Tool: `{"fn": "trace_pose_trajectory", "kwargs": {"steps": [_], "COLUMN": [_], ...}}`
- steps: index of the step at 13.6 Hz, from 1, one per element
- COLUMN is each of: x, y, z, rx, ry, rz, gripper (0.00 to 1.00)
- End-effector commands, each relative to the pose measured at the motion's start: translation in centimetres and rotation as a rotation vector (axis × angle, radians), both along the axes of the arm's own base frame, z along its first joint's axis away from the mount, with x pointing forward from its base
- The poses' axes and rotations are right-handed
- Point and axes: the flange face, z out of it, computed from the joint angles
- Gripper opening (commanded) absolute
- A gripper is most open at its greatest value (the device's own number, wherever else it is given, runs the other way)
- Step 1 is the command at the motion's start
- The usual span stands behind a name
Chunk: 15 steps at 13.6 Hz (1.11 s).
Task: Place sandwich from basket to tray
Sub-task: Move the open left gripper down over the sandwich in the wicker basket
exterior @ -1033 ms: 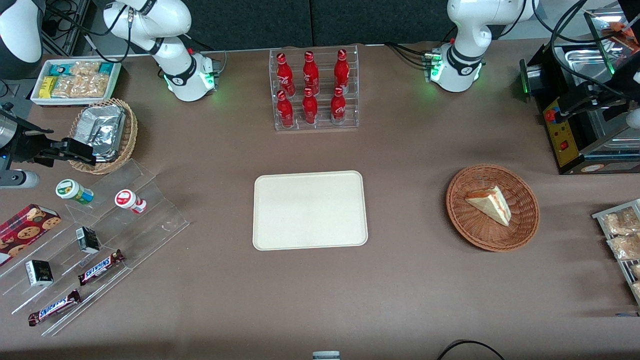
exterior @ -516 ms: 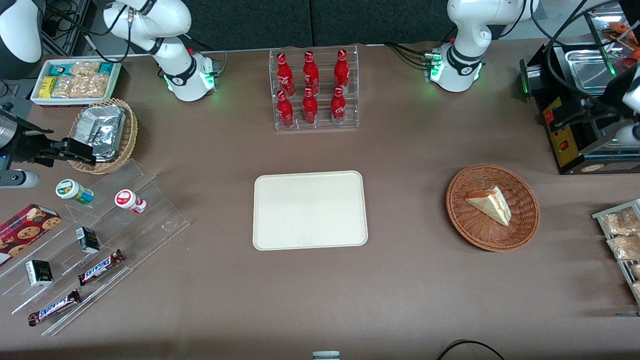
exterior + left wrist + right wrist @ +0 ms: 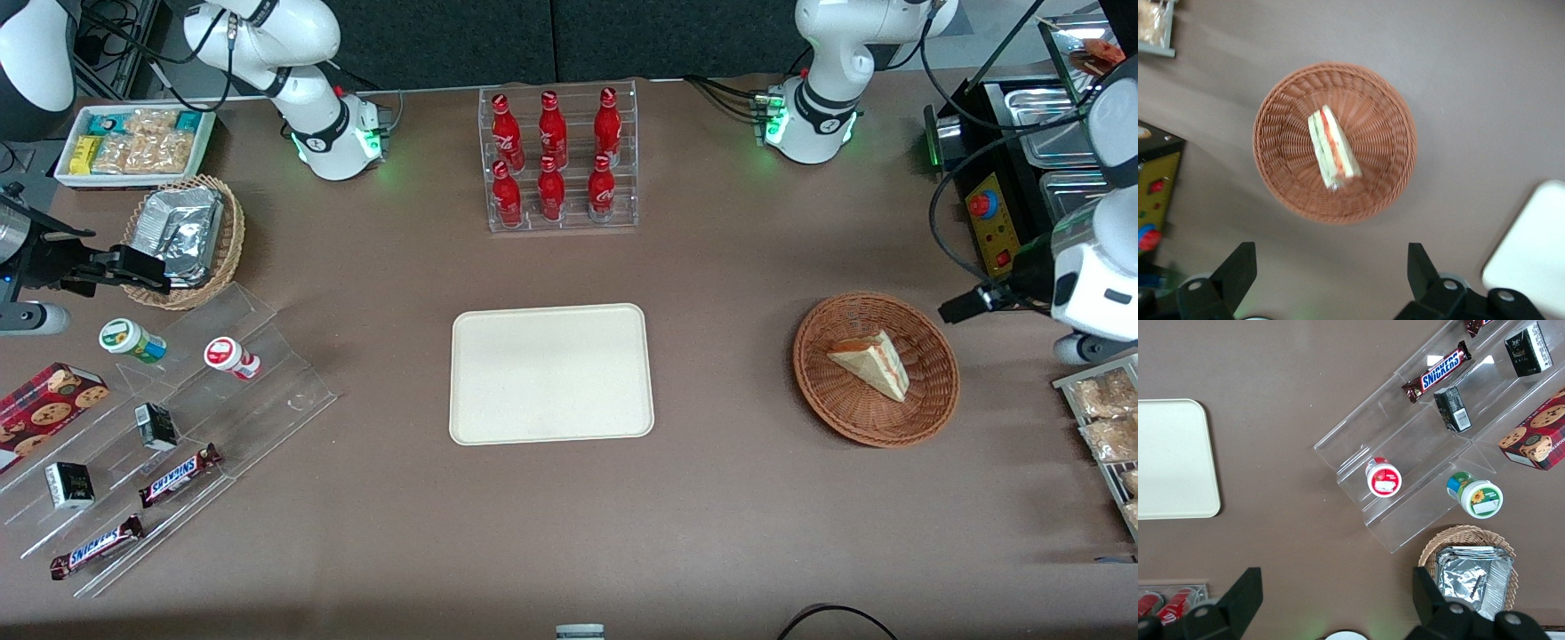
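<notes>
Sandwich [image 3: 871, 363] lies in the basket [image 3: 929, 409], not yet grasped. The hand [image 3: 1331, 273], fingers apart and empty, hovers above and just beside the basket. Tray [image 3: 551, 373] sits bare mid-bench; pickup, transfer and placement all remain.

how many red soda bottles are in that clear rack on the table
6 red soda bottles stand in the clear rack: three in the row nearer the front camera, three in the row farther from it. None looks hidden. The hand hangs open above the basket.
</notes>
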Motion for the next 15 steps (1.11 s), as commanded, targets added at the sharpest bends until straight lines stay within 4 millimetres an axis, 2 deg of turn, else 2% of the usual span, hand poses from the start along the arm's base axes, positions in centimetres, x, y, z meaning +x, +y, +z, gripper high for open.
{"fn": "trace_pose_trajectory", "kwargs": {"steps": [1, 5, 10, 13, 15], "x": [-0.9, -2.2, -4.9, -5.9, -6.0], "y": [0.2, 0.3, 0.2, 0.2, 0.2], "z": [-3.9, -10.2, -17.2, -19.2, -19.3], "rx": [0.038, 0.049, 0.049, 0.051, 0.053], "ry": [-0.037, -0.079, -0.086, -0.092, -0.095], "rz": [0.178, 0.301, 0.338, 0.412, 0.467], "gripper": [1.0, 1.0, 1.0, 1.0, 1.0]}}
